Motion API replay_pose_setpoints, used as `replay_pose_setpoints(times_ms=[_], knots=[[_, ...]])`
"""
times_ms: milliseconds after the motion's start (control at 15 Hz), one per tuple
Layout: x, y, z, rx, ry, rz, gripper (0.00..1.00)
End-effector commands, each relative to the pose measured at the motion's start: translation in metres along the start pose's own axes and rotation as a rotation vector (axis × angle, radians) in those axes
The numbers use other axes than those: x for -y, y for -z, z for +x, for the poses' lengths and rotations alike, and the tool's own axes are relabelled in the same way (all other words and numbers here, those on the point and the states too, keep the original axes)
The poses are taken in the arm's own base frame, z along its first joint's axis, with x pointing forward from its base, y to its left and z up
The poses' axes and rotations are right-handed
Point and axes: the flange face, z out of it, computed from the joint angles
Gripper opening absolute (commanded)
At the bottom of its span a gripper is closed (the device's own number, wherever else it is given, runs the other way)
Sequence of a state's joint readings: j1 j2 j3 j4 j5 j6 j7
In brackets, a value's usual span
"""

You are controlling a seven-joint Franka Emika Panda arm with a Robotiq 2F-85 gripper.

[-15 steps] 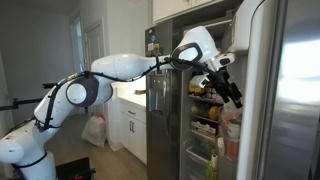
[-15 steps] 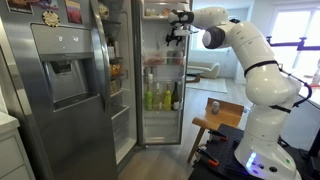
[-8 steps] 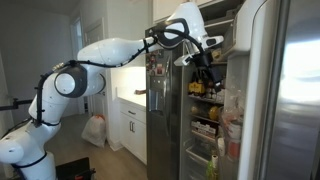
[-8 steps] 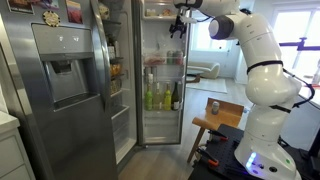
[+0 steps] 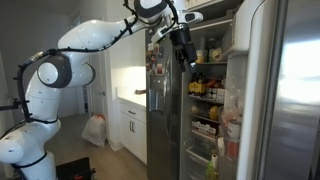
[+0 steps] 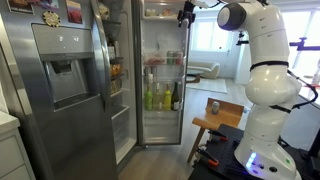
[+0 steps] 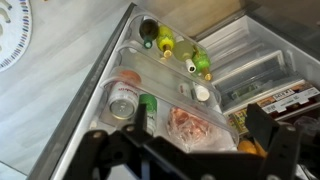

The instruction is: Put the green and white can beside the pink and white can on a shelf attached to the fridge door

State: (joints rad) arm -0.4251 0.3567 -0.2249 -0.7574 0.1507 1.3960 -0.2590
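You're holding the pincer (image 5: 184, 47) high at the top of the open fridge, in both exterior views (image 6: 186, 12). In the wrist view its fingers (image 7: 100, 148) are standing wide apart at the bottom edge, gripping nothing and touching nothing. They're looking down on a clear shelf (image 7: 118, 62) on the inside of the fridge door (image 5: 290, 90). The pink and white can (image 7: 122, 95) is standing upright at the near end of that shelf. The green and white can (image 7: 148, 108) is standing just beside it in the same shelf; you can't tell if they're touching. Yellow and green bottles (image 7: 166, 43) are sitting in the next door shelf. A pinkish packet (image 7: 186, 126) is lying in the same shelf as the cans, near them.
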Motion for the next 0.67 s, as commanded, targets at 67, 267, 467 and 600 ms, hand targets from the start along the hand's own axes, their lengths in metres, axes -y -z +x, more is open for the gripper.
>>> replay_pose_setpoints(times_ms=[67,267,467,600], knots=[[0.003,0.019,-0.025,0.052,0.059,0.058,1.00],[0.002,0.020,-0.016,0.024,0.040,0.022,1.00],[-0.001,0.027,-0.020,0.013,0.044,0.020,1.00],[-0.001,0.027,-0.020,0.014,0.044,0.020,1.00]])
